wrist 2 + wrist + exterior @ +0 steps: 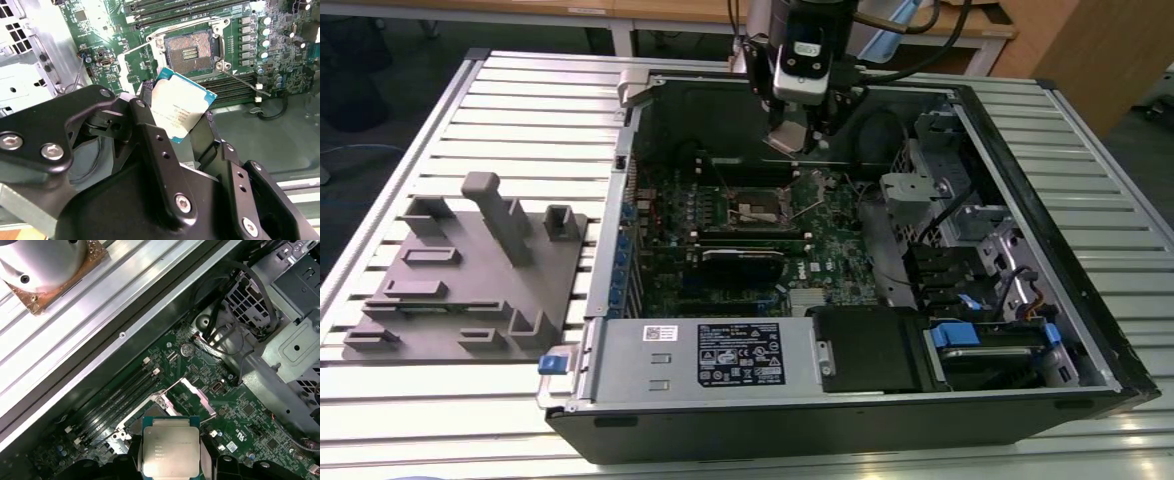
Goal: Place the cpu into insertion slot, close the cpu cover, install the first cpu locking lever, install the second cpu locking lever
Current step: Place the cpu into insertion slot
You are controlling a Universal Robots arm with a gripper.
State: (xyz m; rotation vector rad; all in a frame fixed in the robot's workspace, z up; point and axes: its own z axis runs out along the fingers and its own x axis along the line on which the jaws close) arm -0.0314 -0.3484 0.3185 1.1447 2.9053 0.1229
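Observation:
My gripper [795,138] hangs inside the open computer case, above the back of the motherboard, shut on the cpu [182,110]. The chip is a flat silver-grey square with a green edge, and it shows between the black fingers [216,462] in both wrist views, cpu [170,445]. Below and ahead of it lies the insertion slot [192,49], a square black socket with a pale centre, socket [761,208]. The cpu cover [189,392] stands tipped up off the socket. A thin wire locking lever [247,82] sticks out beside the socket.
A grey power supply box [707,360] with a white label fills the case's near end. Metal drive cages [961,210] line the exterior view's right. Long black memory slots [175,10] flank the socket. A grey parts fixture [467,270] sits on the slatted table [520,100].

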